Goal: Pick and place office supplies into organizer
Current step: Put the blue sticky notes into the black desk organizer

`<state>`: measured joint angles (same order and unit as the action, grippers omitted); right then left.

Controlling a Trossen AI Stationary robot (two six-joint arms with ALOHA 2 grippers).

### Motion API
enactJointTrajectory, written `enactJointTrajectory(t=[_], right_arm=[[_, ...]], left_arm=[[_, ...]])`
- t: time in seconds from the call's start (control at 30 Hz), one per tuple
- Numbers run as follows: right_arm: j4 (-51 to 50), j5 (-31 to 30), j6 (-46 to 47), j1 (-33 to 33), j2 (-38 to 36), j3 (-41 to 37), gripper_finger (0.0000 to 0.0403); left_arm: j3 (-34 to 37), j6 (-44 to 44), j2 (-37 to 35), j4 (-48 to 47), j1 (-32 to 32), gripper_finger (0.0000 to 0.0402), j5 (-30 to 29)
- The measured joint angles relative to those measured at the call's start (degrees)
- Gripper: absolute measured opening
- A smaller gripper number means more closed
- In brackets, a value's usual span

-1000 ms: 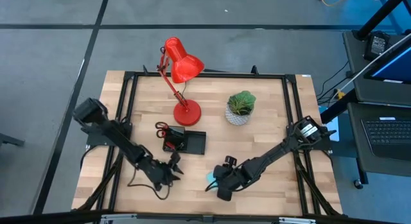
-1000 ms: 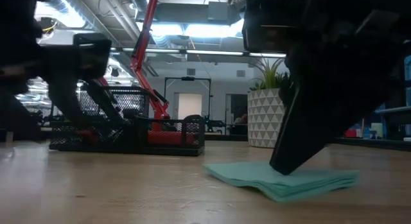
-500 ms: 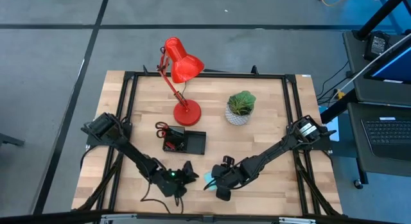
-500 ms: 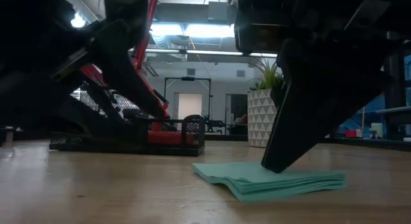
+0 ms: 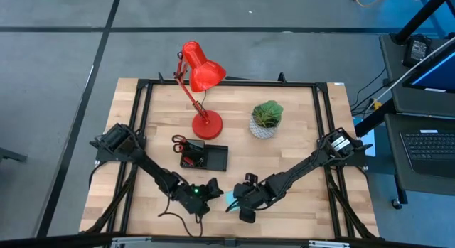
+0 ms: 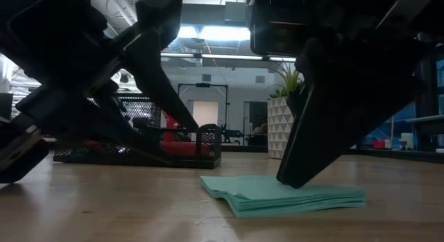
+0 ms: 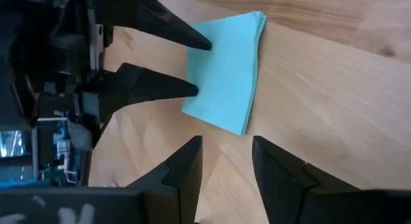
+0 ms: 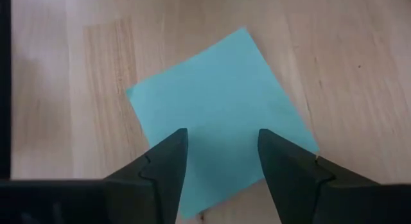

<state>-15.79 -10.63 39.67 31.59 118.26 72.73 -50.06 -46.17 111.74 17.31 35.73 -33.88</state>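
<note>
The light blue sticky-note pad (image 5: pixel 230 200) lies flat on the wood near the table's near edge, also clear in the low view (image 6: pixel 291 197). My right gripper (image 5: pixel 237 198) stands over it, open, its fingertips spread across the pad (image 8: pixel 218 89). My left gripper (image 5: pixel 212 189) is open just left of the pad, its fingers pointing at the pad's nearest edge (image 7: pixel 221 118) without touching. The black organizer (image 5: pixel 207 158) sits farther back with the red-handled scissors (image 5: pixel 178 142) at its left end. Pens and clips do not show. My right gripper touches the pad's top sheet with its open fingertips (image 7: pixel 204 45). It comes slanting down from the table's right. In the low view one finger (image 6: pixel 305 159) stands on the pad's upper face (image 6: pixel 281 188). The pad lies flat on the table, its layers slightly fanned.
The red desk lamp (image 5: pixel 201 84) and the plant in its white pot (image 5: pixel 266 120) stand toward the far side. A black frame rail (image 5: pixel 135 127) borders the tabletop. Bare wood (image 5: pixel 306 134) lies right of the plant.
My left gripper has moved toward the table's right, low over the wood, up close to the pad. My right gripper has shifted slightly toward the table's left with its fingertips on the pad, and the pad has slid leftward along the table.
</note>
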Motion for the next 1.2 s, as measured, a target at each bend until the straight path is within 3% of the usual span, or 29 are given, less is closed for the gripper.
enactJointTrajectory(t=[0.43,0.67,0.83,1.2], right_arm=[[0.00,0.02,-0.82,0.00,0.00,0.00,0.0194],[0.22,0.00,0.07,0.00,0.00,0.00,0.0194],[0.28,0.10,0.16,-0.25,0.00,0.00,0.0194],[2.68,2.62,-2.67,-2.64,0.04,0.00,0.0194]], left_arm=[[0.12,-2.55,-0.07,-0.42,-2.84,0.0129,7.13],[0.23,4.40,-0.15,-1.43,-5.11,0.0129,10.17],[0.18,3.71,-0.15,-1.84,-5.98,0.0129,13.14],[0.06,3.71,-0.15,-2.93,-7.31,0.0129,14.47]])
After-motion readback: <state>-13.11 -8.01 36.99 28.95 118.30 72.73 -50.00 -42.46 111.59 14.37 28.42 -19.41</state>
